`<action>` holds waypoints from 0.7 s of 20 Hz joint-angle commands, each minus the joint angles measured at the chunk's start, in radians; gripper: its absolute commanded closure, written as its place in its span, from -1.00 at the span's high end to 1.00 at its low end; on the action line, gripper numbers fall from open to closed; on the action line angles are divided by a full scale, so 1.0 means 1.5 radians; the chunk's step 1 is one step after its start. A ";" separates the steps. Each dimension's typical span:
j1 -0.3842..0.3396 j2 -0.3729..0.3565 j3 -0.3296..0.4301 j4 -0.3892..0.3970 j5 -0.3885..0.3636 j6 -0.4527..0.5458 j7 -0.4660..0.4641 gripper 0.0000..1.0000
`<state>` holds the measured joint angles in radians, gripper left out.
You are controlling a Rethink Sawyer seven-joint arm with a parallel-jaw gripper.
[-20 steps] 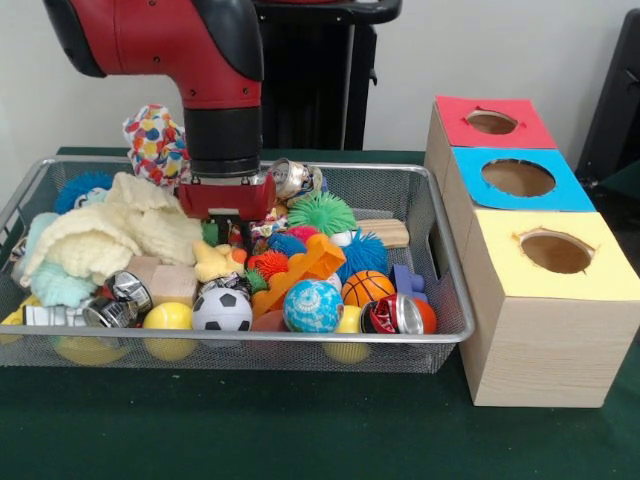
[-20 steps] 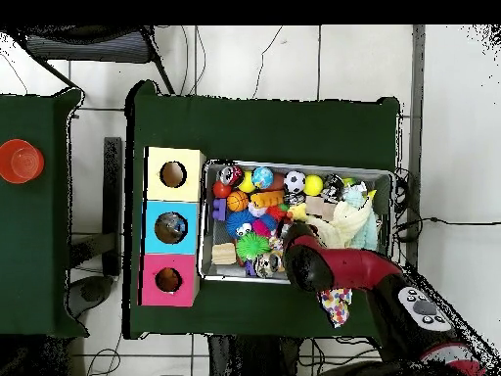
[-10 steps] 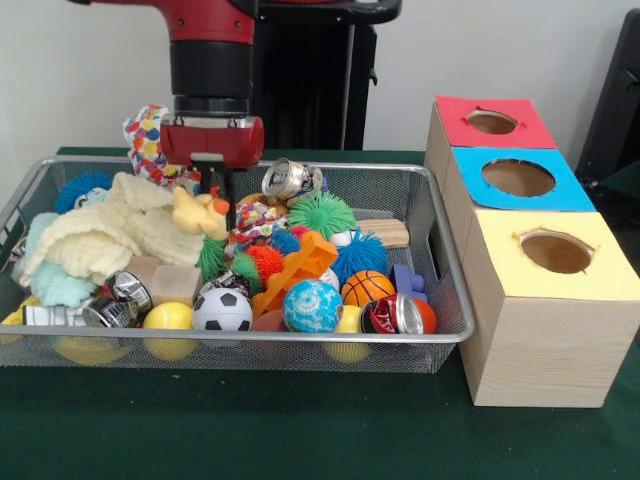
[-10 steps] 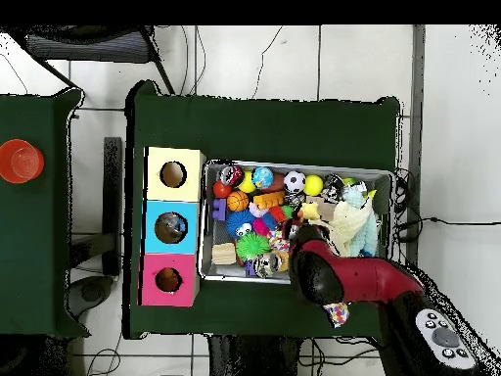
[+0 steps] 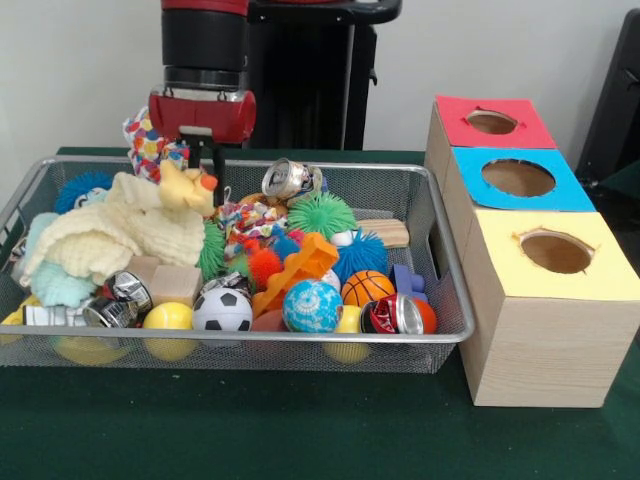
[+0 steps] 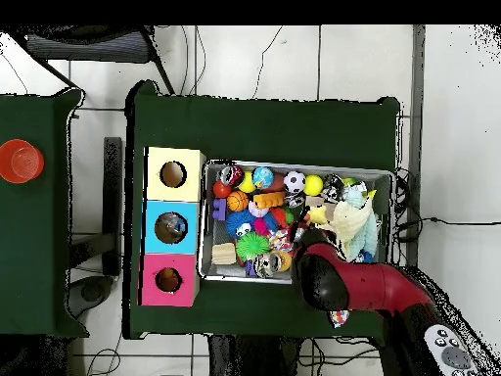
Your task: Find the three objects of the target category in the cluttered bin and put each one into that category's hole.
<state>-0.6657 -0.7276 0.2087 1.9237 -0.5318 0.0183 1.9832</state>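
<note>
My gripper (image 5: 201,178) hangs over the left half of the wire mesh bin (image 5: 250,341), shut on a yellow plush duck (image 5: 184,188) with an orange beak. The duck is lifted clear of the clutter, just above the cream cloth (image 5: 105,235). In the overhead view the red arm (image 6: 328,279) hides the gripper, and the duck (image 6: 315,213) peeks out beside it. Three wooden boxes with round holes stand next to the bin: red (image 5: 492,122), blue (image 5: 518,178) and yellow (image 5: 555,250).
The bin is packed with balls, spiky pom-poms, cans, wooden blocks and cloths: a soccer ball (image 5: 221,310), a globe ball (image 5: 312,306), a basketball (image 5: 367,288), a green spiky ball (image 5: 321,213). A patterned cloth (image 5: 150,140) hangs over the far rim. An orange cup (image 6: 20,160) sits on a side table.
The gripper has risen out of the clutter and drifted left in the front view, carrying the yellow duck up from among the toys.
</note>
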 commanded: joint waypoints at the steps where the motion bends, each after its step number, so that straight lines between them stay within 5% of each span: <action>1: 0.021 -0.063 -0.022 0.115 0.060 0.087 0.104 -1.00; 7: 0.010 -0.126 -0.003 0.194 0.136 0.161 0.099 -1.00; 14: -0.034 -0.135 0.051 0.235 0.207 0.182 0.084 -1.00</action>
<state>-0.6641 -0.8956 0.1948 2.1668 -0.3216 0.1789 1.9832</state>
